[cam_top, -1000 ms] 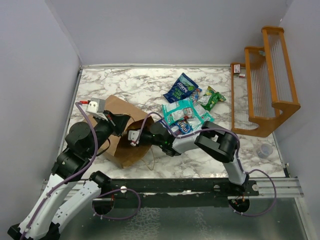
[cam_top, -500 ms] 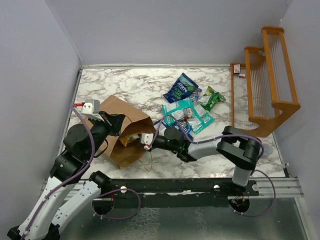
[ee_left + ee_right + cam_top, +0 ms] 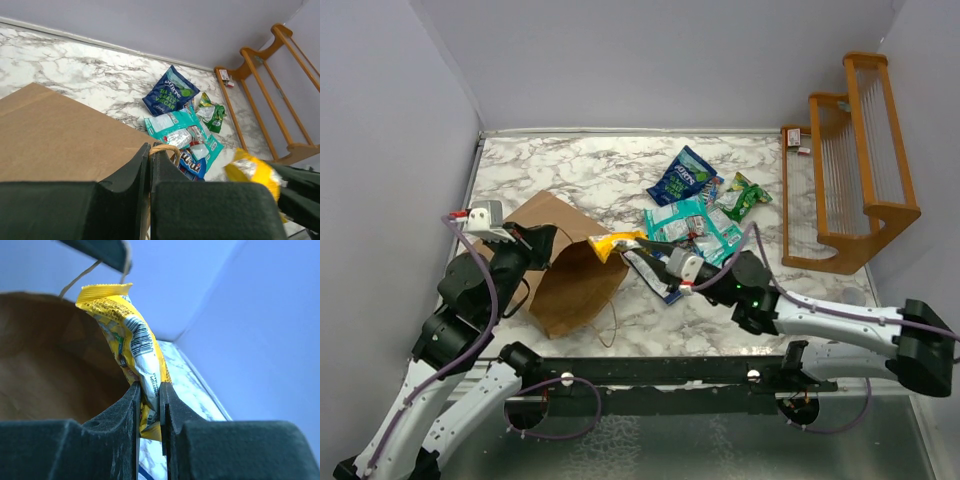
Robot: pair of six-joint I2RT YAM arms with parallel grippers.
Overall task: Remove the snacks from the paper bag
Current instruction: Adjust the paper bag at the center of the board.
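The brown paper bag (image 3: 565,265) lies on its side at the left, mouth facing right. My left gripper (image 3: 542,246) is shut on the bag's twisted paper handle (image 3: 165,148) at the upper rim. My right gripper (image 3: 638,249) is shut on a yellow snack packet (image 3: 613,242), held just outside the bag's mouth; it also shows in the right wrist view (image 3: 131,345). More snacks lie to the right: a dark blue packet (image 3: 682,177), a green one (image 3: 744,196) and teal ones (image 3: 692,228).
An orange wooden rack (image 3: 850,160) stands at the back right. A small clear cup (image 3: 849,301) sits near the right edge. The bag's second handle loop (image 3: 613,325) trails on the marble near the front.
My right gripper has drawn back out of the bag to the right, bringing the yellow packet out with it. The left gripper keeps holding the handle and has shifted slightly left.
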